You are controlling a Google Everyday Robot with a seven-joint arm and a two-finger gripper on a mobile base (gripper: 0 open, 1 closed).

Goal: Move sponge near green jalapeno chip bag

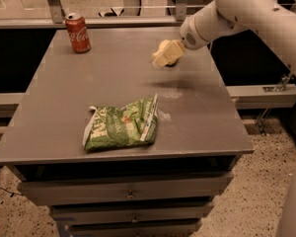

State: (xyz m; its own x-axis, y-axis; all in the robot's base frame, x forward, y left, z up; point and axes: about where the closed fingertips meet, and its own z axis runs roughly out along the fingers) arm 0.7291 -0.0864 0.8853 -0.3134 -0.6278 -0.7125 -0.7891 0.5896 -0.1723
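Observation:
The green jalapeno chip bag (121, 125) lies crumpled and flat on the front left part of the grey table (202, 117). The pale yellow sponge (162, 46) sits at the table's far right and is largely covered by my gripper. My gripper (165, 58) has come down from the right to above the sponge, and the white arm (237, 14) reaches in from the upper right. The sponge and gripper blend in colour, so I cannot tell the grip. The sponge is well apart from the bag, up and to the right of it.
A red soda can (78, 32) stands upright at the table's far left corner. Drawers (130, 194) sit under the table front. A metal rail and glass partition run behind the table. Speckled floor lies to the right.

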